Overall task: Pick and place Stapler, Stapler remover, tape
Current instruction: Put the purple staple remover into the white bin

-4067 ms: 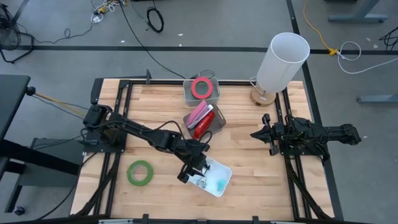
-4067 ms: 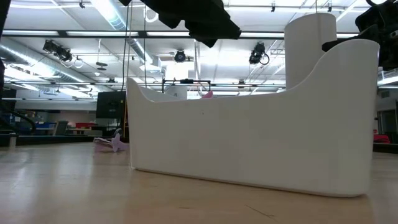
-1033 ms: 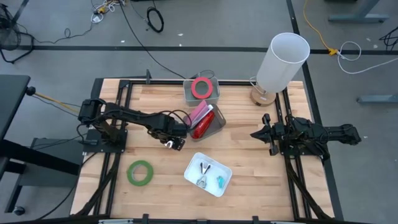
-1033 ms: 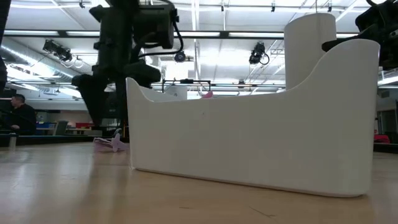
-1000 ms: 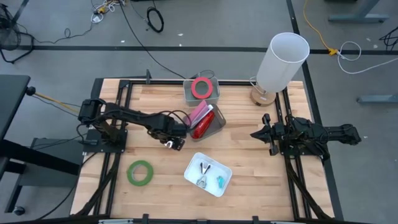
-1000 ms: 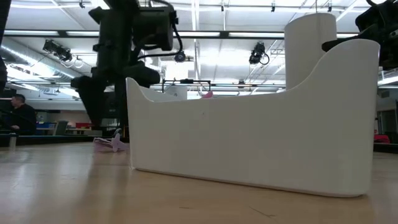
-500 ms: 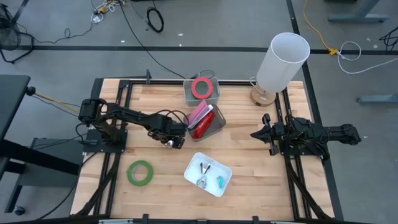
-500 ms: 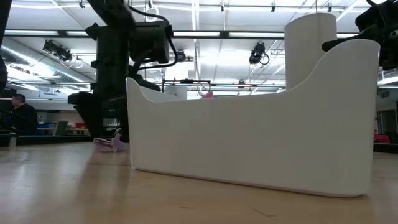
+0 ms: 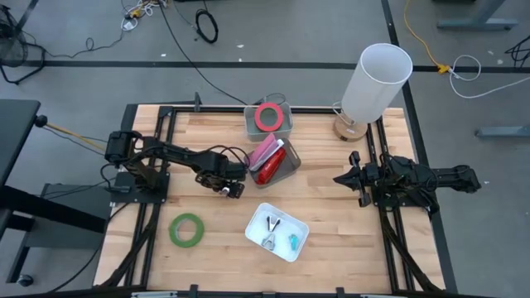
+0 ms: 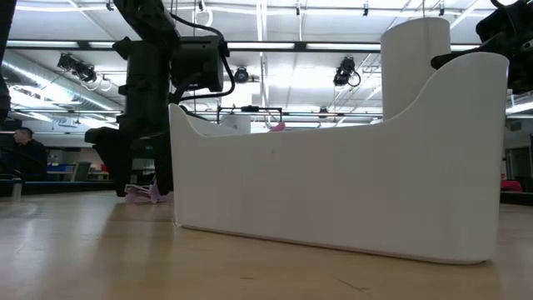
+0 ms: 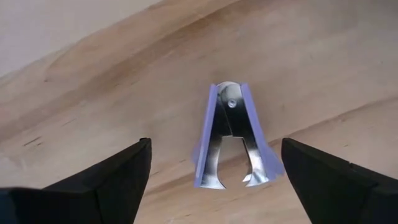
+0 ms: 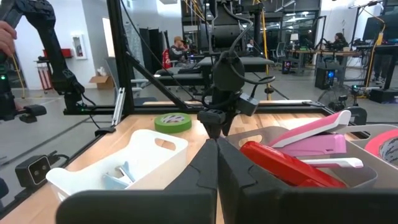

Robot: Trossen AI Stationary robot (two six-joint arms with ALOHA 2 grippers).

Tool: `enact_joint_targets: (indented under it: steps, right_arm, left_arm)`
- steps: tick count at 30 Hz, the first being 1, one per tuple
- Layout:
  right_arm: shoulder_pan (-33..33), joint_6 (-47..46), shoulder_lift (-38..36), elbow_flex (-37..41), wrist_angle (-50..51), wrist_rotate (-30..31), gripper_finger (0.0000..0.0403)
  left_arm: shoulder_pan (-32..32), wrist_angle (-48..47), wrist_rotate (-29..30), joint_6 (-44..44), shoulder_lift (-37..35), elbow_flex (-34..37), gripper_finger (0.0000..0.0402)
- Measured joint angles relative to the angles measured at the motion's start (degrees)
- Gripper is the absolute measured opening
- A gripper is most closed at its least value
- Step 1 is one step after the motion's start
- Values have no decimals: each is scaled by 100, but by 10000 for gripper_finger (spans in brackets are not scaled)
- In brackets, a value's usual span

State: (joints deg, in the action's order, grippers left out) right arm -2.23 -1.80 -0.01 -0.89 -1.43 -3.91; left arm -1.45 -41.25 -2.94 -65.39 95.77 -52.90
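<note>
left gripper (image 9: 231,189) is hanging wide open right over the purple stapler remover (image 11: 231,137) lying on the wood table (image 9: 331,190), so next it should drop and pinch; right gripper (image 9: 352,183) sits closed off to the side

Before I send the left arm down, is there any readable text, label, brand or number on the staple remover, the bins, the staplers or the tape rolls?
None can be read.
Staple remover: no marking shows.
White bin: blank wall.
Staplers: no legible print.
Tape rolls: no lettering visible.
</note>
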Motion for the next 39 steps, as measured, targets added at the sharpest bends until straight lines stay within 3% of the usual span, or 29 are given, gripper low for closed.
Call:
enact_joint_targets:
  steps: [20,39]
  right_arm:
    - [-1,-1,0,0,1,0,2]
    - [-1,-2,0,0,2,0,2]
  left_arm:
    - [0,21,4,5,0,0,258]
    - [0,127,7,14,0,-2,197]
